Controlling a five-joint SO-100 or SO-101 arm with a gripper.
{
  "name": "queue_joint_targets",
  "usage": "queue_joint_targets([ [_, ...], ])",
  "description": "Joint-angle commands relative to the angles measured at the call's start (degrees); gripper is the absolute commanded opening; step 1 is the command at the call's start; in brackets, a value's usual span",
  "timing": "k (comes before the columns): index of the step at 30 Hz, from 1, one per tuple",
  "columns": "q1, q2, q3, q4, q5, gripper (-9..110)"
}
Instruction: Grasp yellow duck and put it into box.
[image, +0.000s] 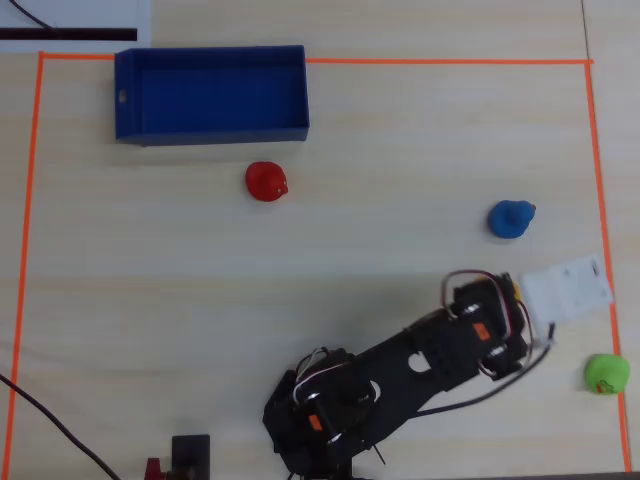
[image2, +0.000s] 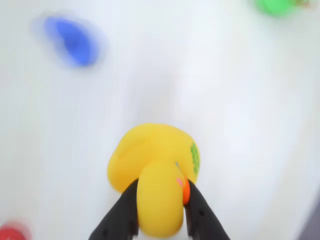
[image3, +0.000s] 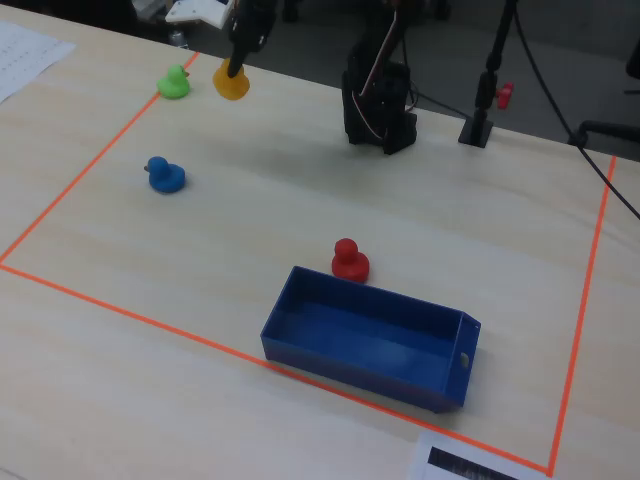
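1. Black jaws of the gripper (image2: 159, 220) are clenched on the yellow duck (image2: 154, 172), one finger (image2: 122, 215) on each side of its head, as the wrist view shows.

2. In the fixed view the duck hangs from the gripper clear of the table (image3: 250, 190), near the orange tape corner and just beside the green duck (image3: 174, 82), which sits on the wood.

3. Handling, as a judgement: the toy looks light, hollow and smooth, likely soft enough to give under the pinch. A hold on the rounded head could slip if the arm swings fast; lower on the neck or across the body would seat better.

4. Further out lie the blue duck (image3: 164, 174) and the red duck (image3: 349, 260), the red one just beside the long wall of the box (image3: 360, 370). The box is well apart from the gripper, across the taped area, and empty.

5. Only the wrist view shows the grip itself, though its background is blurred. The overhead view hides the yellow duck almost entirely under the arm and its white camera housing (image: 565, 288), yet gives the plainest layout of the box (image: 128, 95) and the other ducks. The fixed view alone shows the duck is off the table.
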Motion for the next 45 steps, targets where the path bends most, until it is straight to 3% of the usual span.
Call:
queue_joint_targets([
  [1,-31.5,9.3,-5.7,9.3,6.9,0],
  [7,-60.3,11.6,-4.3,14.5,14.5,0],
  [12,-72.6,7.4,-4.7,14.7,14.2,0],
  [17,-80.2,-7.0,-18.4,14.2,15.2,0],
  [27,-80.6,-43.2,-62.7,8.7,10.5,0],
  [38,-68.6,-60.5,-61.7,-23.6,3.6,0],
  [45,-64.8,-71.3,-60.6,-28.3,3.8,0],
])
